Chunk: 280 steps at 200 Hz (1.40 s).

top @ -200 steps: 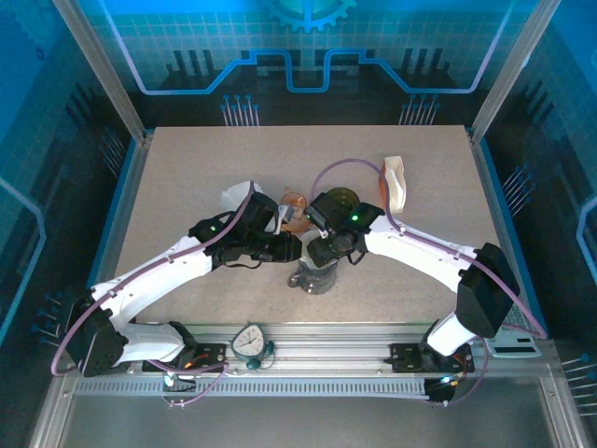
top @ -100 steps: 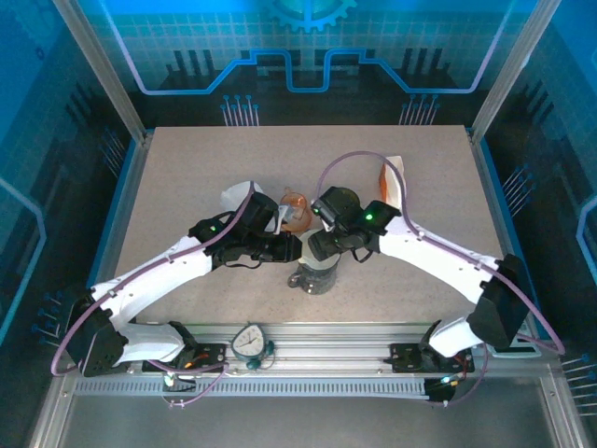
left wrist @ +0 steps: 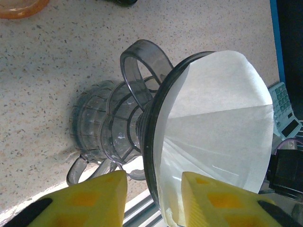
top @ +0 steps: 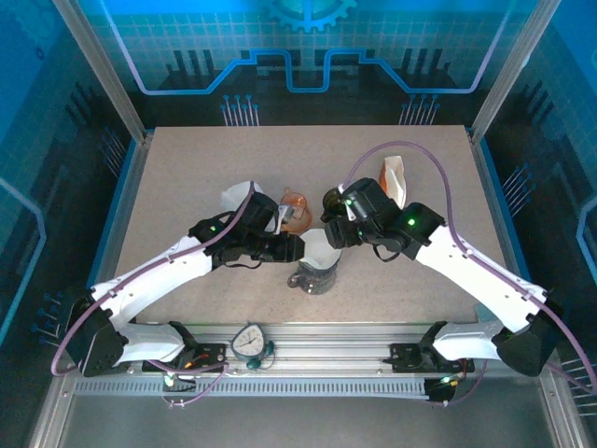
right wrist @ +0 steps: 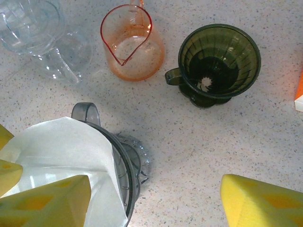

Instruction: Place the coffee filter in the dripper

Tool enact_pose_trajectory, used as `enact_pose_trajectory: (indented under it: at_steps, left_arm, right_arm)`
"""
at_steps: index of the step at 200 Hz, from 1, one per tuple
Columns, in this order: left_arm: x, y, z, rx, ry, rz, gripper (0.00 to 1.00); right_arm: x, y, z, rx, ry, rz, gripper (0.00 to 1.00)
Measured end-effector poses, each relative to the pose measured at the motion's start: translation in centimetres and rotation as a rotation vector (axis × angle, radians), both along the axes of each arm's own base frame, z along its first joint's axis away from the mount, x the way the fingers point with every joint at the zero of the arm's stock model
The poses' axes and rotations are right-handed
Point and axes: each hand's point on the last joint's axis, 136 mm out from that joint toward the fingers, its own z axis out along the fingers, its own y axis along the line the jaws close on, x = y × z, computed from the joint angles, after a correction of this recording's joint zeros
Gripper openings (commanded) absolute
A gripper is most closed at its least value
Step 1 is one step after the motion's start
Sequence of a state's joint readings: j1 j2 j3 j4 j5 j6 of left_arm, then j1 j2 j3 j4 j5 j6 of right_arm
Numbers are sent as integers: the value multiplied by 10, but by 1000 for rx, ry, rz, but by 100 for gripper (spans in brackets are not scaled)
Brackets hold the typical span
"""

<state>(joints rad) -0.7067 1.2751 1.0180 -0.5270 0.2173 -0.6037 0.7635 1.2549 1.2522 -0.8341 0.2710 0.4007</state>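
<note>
Left gripper [left wrist: 154,177] has its fingers slightly parted astride the rim of the grey dripper [left wrist: 118,127], seemingly clear of it. The coffee filter [left wrist: 222,118] sits inside that dripper. Right gripper [right wrist: 156,184], spread wide and empty, hovers just beyond, to the right.

Bright, blue-tinged overhead light, soft shadows; coffee filter [left wrist: 218,123] nearly overexposed white.
</note>
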Motion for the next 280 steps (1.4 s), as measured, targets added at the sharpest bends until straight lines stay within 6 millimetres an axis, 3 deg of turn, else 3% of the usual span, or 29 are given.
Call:
enact_pose_trajectory:
  at_steps: [86, 149, 170, 217, 242, 280]
  left_arm:
    - [-1, 5, 12, -20, -35, 14, 60]
    - [6, 27, 42, -72, -115, 105, 88]
    - [6, 40, 50, -72, -160, 147, 99]
    - [-4, 70, 43, -53, -223, 237, 99]
    - [-9, 84, 38, -46, -259, 273, 99]
    - [-18, 99, 30, -58, -281, 317, 99]
  right_arm:
    - [-4, -13, 7, 13, -28, -34, 74]
    - [9, -40, 9, 43, -30, -124, 72]
    - [24, -49, 5, 73, -13, -173, 72]
    - [74, -50, -39, 100, 96, -216, 71]
    - [104, -25, -55, 102, 135, -124, 68]
    - [155, 27, -47, 184, 110, 51, 66]
